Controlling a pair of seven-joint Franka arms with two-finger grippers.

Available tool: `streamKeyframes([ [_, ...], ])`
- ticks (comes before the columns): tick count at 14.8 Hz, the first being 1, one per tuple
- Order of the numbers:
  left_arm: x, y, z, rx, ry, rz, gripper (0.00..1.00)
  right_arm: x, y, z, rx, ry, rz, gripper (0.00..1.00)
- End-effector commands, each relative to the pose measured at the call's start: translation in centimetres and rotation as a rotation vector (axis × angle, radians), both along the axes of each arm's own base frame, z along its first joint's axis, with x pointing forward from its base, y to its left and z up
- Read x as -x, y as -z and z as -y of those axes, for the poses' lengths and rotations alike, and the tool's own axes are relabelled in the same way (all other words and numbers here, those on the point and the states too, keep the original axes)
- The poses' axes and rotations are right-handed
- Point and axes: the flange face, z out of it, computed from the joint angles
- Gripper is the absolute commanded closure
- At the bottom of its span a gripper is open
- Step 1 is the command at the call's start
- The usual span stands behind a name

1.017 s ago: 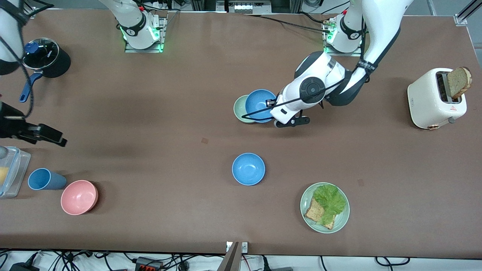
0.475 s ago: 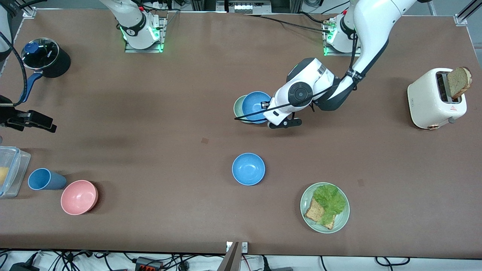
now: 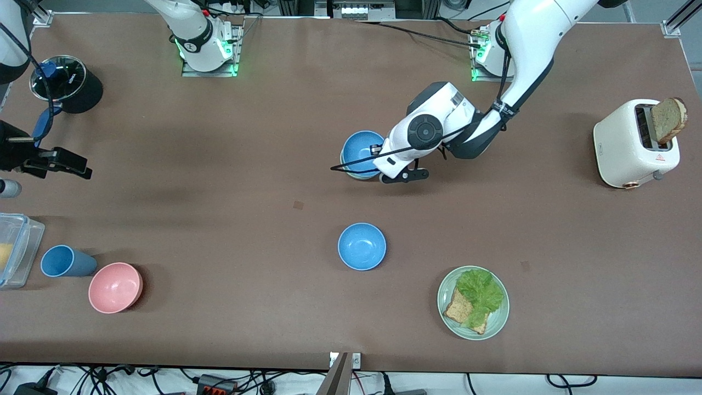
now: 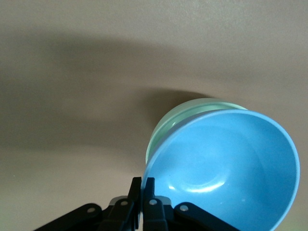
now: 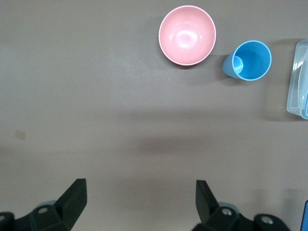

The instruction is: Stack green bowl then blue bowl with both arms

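My left gripper point(image 3: 379, 158) is shut on the rim of a sky-blue bowl point(image 3: 362, 151) and holds it, tilted, right over the mint-green bowl point(image 3: 356, 176), which shows only as a thin edge under it. In the left wrist view the fingers point(image 4: 143, 185) pinch the blue bowl's point(image 4: 226, 163) rim, and the green bowl point(image 4: 192, 113) sits just below it. I cannot tell whether the two bowls touch. A second blue bowl point(image 3: 362, 246) stands on the table nearer the front camera. My right gripper point(image 3: 77, 167) waits open and empty point(image 5: 139, 195) at the right arm's end of the table.
A pink bowl point(image 3: 115, 287), a blue cup point(image 3: 67, 261) and a clear plastic box point(image 3: 16, 249) stand below the right gripper. A black pot point(image 3: 66, 83) is at that end. A plate with bread and lettuce point(image 3: 496, 323) and a toaster point(image 3: 636, 144) are toward the left arm's end.
My left gripper has carried the blue bowl sideways until it covers nearly all of the green bowl. My right gripper has shifted slightly at its end of the table.
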Motion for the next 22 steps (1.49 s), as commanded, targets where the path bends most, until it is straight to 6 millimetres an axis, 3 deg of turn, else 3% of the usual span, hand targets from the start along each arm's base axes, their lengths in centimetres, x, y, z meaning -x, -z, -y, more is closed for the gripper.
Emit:
streamKeyframes([
  [1, 0.0, 0.5, 1.2, -0.019, -0.01, 0.015, 0.96, 1.7, 0.3, -0.1, 0.006, -0.019, 0.015, 0.0],
  [3, 0.2, 0.3, 1.6, -0.017, -0.009, 0.02, 0.96, 2.5, 1.0, -0.1, 0.002, -0.017, 0.0, 0.0],
  [4, 0.0, 0.5, 1.2, -0.019, -0.016, 0.019, 0.9, 3.0, 1.2, -0.1, -0.003, -0.015, -0.002, 0.0],
  [5, -0.2, 0.5, 1.0, -0.025, -0.02, 0.017, 0.74, 3.1, 1.2, -0.1, -0.007, -0.014, -0.001, 0.0],
  [7, -1.2, -0.1, -0.2, -0.031, -0.034, 0.02, 0.65, 3.2, 1.1, -0.1, -0.007, -0.014, -0.001, 0.0],
  [11, -5.0, -4.3, -2.3, -0.067, -0.051, -0.017, 0.61, 3.3, 0.5, 0.0, -0.006, -0.011, 0.002, 0.0],
  [16, -9.2, -9.8, -6.7, -0.091, -0.11, -0.029, 0.57, 2.8, 0.9, 0.1, -0.007, -0.002, -0.002, 0.0],
  [18, -10.8, -10.9, -10.0, -0.077, -0.058, -0.044, 0.53, 2.8, 1.1, 0.0, -0.006, -0.005, -0.008, 0.0],
  [21, -13.6, -11.9, -17.6, -0.011, 0.034, -0.053, 0.41, 3.1, 1.3, -0.3, -0.004, -0.014, -0.038, 0.0],
  [22, -14.0, -12.5, -19.3, 0.002, 0.059, -0.042, 0.26, 3.1, 1.2, -0.2, 0.003, -0.015, -0.034, 0.0],
])
